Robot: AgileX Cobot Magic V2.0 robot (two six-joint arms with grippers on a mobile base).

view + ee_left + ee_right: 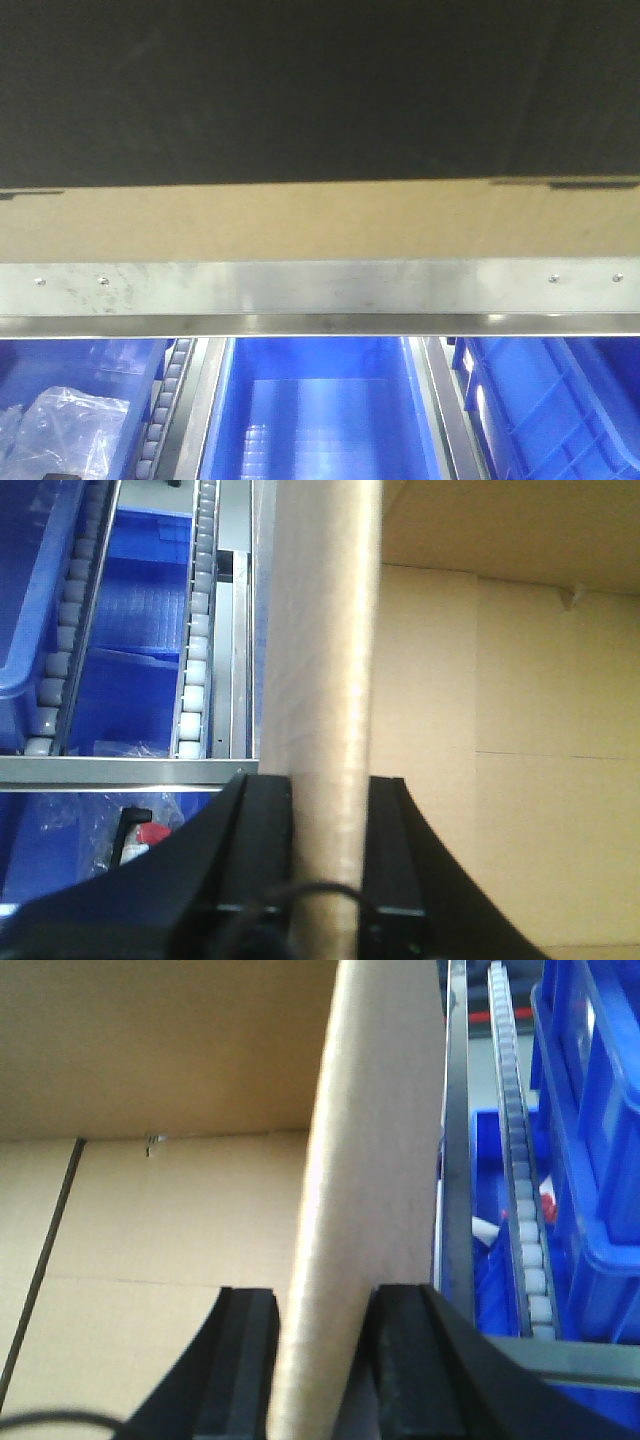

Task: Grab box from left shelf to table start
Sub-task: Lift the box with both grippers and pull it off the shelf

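The left hand is closed narrowly on one side wall of the wide brown cardboard box. The right hand pinches the opposite wall. The box sits on the silver metal shelf. Blue plastic bins lie outside each hand.

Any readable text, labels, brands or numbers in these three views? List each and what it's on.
None readable in any view.
On the brown cardboard carton: no print in view.
On the black surface above it: no lettering visible.
On the shiny silver metal shelf rail: screws only, no markings.
On the blue plastic bins: no labels visible.
On the small red and black item below the rail: too small to tell.
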